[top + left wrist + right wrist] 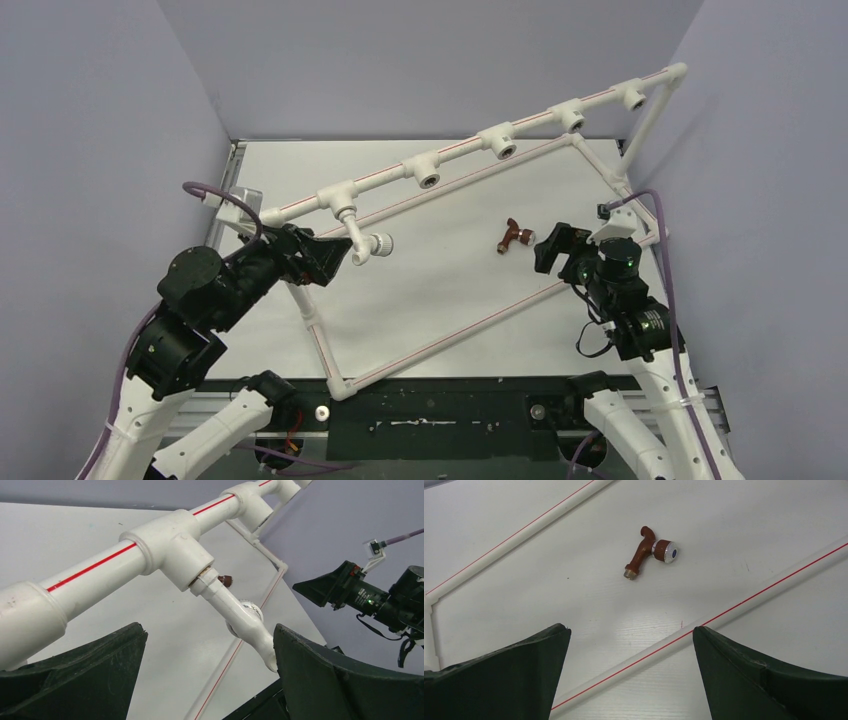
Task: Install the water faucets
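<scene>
A white faucet (362,240) (240,617) sticks out of the leftmost tee socket (338,197) (172,550) of the white pipe frame, knob end toward the table. My left gripper (335,256) (207,635) stands open just beside it; the spout tip lies against the right finger (320,675), nothing is clamped. A reddish-brown faucet (512,236) (646,551) with a silvery-blue knob cap lies loose on the white table inside the frame. My right gripper (552,248) (630,635) hovers open a short way to its right, above the frame's near pipe (704,625).
The raised top pipe carries several more open tee sockets (497,141) running toward the far right corner. The frame's lower pipes (450,335) lie on the table around the working area. Purple-grey walls close in on both sides. A black strip (430,410) runs along the near edge.
</scene>
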